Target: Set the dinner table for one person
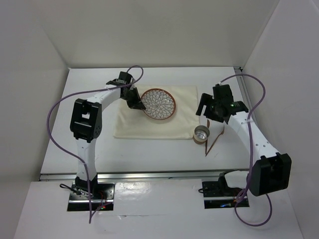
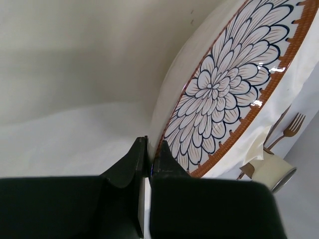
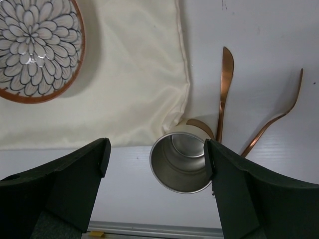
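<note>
Writing, brands, numbers: I read none in any of my views.
plate (image 1: 158,103): only a painted petal pattern with a brown rim, no lettering.
cup (image 3: 182,162): cream outside, metal inside, no mark that I can make out.

Blue-petalled, orange-rimmed plate (image 1: 158,103); cream cloth (image 1: 134,127)
</note>
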